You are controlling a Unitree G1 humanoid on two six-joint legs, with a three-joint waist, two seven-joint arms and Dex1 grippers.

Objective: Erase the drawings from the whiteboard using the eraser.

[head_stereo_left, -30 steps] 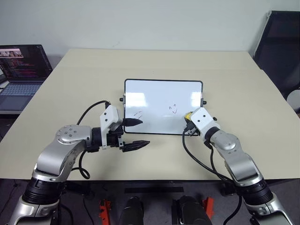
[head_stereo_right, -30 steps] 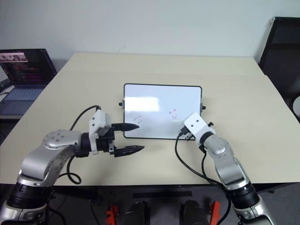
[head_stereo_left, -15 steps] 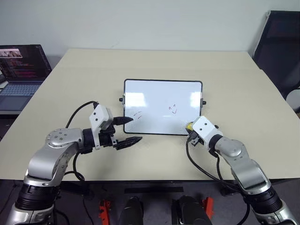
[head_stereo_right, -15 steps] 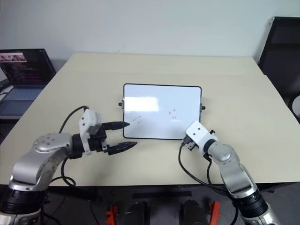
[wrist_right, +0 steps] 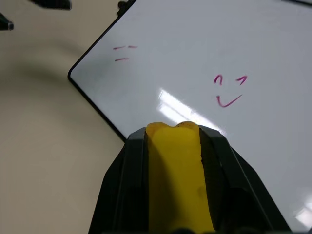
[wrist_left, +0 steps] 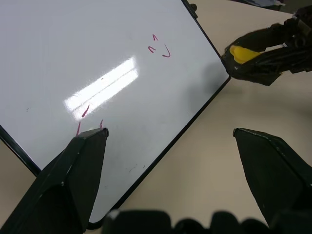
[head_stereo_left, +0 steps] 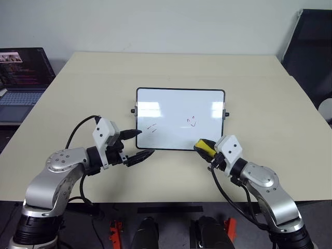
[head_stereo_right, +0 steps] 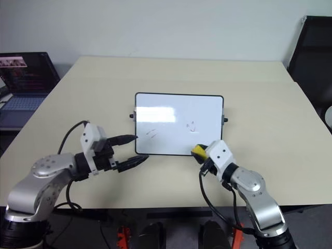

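The whiteboard lies flat in the middle of the table, black-framed, with small reddish drawings: three short dashes toward its near left and a squiggle right of centre. My right gripper is shut on the yellow eraser, held at the board's near edge, right of the middle and short of the squiggle. The eraser sits clamped between both dark fingers. My left gripper stands open at the board's near left corner, one fingertip over the board by the dashes.
An open laptop stands off the table's far left. A dark chair is at the far right. The beige table surrounds the board on all sides.
My right gripper has drawn back toward me from the board's near right corner with the eraser and turned. The left arm has slid slightly left along the near edge.
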